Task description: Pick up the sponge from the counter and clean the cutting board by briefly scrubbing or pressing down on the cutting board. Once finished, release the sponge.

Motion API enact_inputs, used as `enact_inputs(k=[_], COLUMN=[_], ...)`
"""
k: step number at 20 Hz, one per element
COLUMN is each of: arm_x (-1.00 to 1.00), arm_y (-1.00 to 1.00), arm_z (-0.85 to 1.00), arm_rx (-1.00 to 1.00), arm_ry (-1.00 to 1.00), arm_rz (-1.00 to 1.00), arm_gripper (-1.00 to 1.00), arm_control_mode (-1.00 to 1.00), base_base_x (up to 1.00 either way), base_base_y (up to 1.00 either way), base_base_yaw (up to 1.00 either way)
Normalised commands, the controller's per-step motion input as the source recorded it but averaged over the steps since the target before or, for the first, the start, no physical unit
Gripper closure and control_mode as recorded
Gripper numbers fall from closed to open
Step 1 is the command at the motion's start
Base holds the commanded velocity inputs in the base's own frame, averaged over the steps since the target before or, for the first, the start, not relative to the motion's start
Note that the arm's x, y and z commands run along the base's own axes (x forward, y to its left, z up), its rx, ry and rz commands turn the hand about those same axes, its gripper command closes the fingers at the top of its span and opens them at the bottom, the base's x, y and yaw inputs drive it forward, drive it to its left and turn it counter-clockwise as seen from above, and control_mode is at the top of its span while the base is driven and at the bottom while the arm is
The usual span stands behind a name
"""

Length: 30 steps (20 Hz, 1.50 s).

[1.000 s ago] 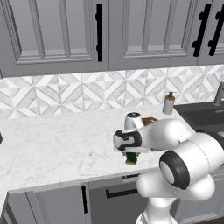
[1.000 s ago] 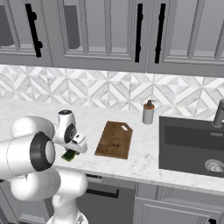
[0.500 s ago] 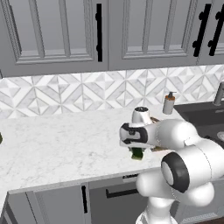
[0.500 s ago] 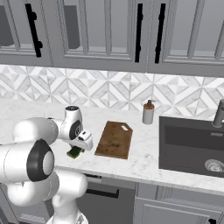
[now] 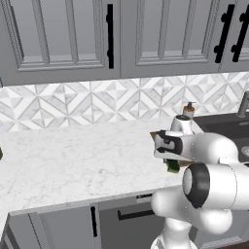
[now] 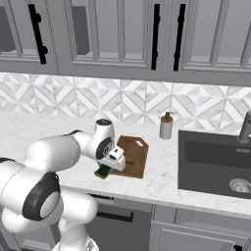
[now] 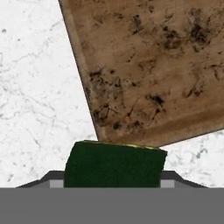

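Sponge-cleaning scene, laid out from the biggest item down: the surface (image 6: 29,128), a wide white marble-look top with faint grey veins, runs under the grey cabinets and the geometric tiled backsplash (image 6: 73,93); a dark sink (image 6: 215,164) is sunk into it at the right of the right base view, with a faucet (image 6: 243,126) at its far edge; the white arm (image 6: 54,152) reaches forward from the base, its wrist bent down over the front part of the surface

The cutting board (image 6: 133,156), a flat brown wooden rectangle with darker grain and a small pale mark near its far end, lies flat on the surface between the arm and the sink; in the hand view the cutting board (image 7: 153,65) shows dark speckled stains, and its near corner sits just above the sponge; a small soap bottle (image 6: 166,126) stands upright near the backsplash, between board and sink

The tool (image 6: 109,166) points downward at the board's near left edge, its fingers closed on the sponge (image 6: 102,171); the sponge (image 7: 114,165), dark green face toward the camera with a thin yellow-green edge on top, is held between the fingertips above the white surface, just beside the board's corner; whether it touches the surface or the board I cannot tell; in the left base view the sponge (image 5: 173,166) peeks out below the wrist
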Motion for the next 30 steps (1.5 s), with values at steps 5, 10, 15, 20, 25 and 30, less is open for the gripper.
enact_inputs(k=[5,10,15,20,25,30], arm_x=[0.4,0.43,0.23,0.18,0.03,0.0], arm_y=[-0.09,-0.15,-0.29,-0.32,-0.64,-0.82], arm_z=[-0.01,-0.09,-0.24,-0.17,-0.14,-0.07], arm_rx=[0.0,0.0,-0.02,-0.02,0.0,0.0], arm_ry=[0.01,0.04,0.03,0.01,0.0,0.0], arm_rz=[0.01,0.0,0.0,0.0,0.0,0.0], arm_gripper=[1.0,1.0,1.0,1.0,1.0,1.0], arm_control_mode=[-1.0,-1.0,-1.0,-1.0,-1.0,-1.0], base_base_x=[0.0,0.0,0.0,0.0,0.0,0.0], base_base_y=[0.0,0.0,0.0,0.0,0.0,0.0], base_base_yaw=[0.0,0.0,0.0,0.0,0.0,0.0])
